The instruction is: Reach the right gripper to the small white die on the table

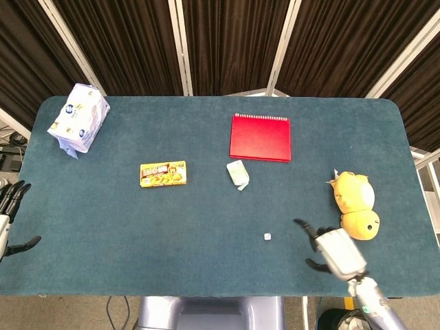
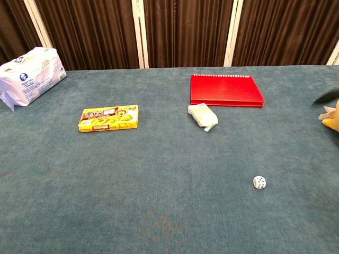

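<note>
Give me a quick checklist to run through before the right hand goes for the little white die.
1. Die lying free on the table: ok.
2. Right hand at the die: not ok, it is apart, beside the yellow toy.
3. Right hand holds nothing, fingers spread: ok.
4. Bare cloth between hand and die: ok.
5. Left hand clear, at the table's left edge: ok.
6. Die's top face: cannot tell.

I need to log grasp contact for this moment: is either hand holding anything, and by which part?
Nothing is held. The right hand hangs open, apart from the white die, which lies alone on the table. The left hand is also empty.
</note>
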You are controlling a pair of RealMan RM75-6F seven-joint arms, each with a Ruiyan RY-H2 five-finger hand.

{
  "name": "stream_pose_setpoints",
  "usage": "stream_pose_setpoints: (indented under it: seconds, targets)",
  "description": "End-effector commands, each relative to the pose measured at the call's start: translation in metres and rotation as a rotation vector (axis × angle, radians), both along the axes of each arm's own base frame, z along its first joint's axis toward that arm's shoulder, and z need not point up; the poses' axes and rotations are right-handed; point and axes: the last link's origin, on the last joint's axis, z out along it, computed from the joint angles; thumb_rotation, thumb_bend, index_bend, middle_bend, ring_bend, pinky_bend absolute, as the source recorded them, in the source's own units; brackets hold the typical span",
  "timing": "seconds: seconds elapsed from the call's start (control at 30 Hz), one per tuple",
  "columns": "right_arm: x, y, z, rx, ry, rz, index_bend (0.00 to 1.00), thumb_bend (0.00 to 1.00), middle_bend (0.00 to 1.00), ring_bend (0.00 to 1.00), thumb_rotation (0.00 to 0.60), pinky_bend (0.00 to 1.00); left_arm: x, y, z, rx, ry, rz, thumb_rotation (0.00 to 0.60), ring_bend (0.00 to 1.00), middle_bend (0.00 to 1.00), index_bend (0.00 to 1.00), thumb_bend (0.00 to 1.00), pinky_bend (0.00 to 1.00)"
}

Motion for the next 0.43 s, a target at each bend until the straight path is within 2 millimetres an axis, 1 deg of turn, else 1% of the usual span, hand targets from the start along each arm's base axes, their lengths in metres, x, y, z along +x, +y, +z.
stream_pose_setpoints:
  seconds: [0.03, 0.07, 0.13, 0.23, 0.43]
  targets:
    - [-0.012, 0.006, 0.03, -0.123, -0.064, -0.016, 0.05, 0.0, 0.07, 0.01, 0.6, 0.0, 0.002, -0.002, 0.0, -0.001, -0.004, -0.008, 0.6, 0.0, 0.0, 0.0, 0.0, 0.0]
    - [-0.013, 0.007, 0.038, -0.15, -0.079, -0.023, 0.04, 0.0, 0.03, 0.0, 0.6, 0.0, 0.003, -0.004, 0.0, -0.002, -0.006, -0.013, 0.6, 0.0, 0.0, 0.0, 0.0, 0.0]
    - [-0.015, 0.01, 0.052, -0.205, -0.098, -0.039, 0.03, 0.0, 0.01, 0.0, 0.6, 0.0, 0.005, -0.006, 0.0, -0.004, -0.007, -0.024, 0.6, 0.0, 0.0, 0.0, 0.0, 0.0]
    - [-0.019, 0.015, 0.068, -0.277, -0.109, -0.063, 0.02, 0.0, 0.0, 0.0, 0.6, 0.0, 0.007, -0.008, -0.001, -0.009, -0.006, -0.038, 0.6, 0.0, 0.0, 0.0, 0.0, 0.0]
    - [-0.033, 0.022, 0.083, -0.343, -0.098, -0.121, 0.01, 0.0, 0.0, 0.0, 0.6, 0.0, 0.009, -0.01, -0.003, -0.022, -0.003, -0.054, 0.6, 0.0, 0.0, 0.0, 0.0, 0.0]
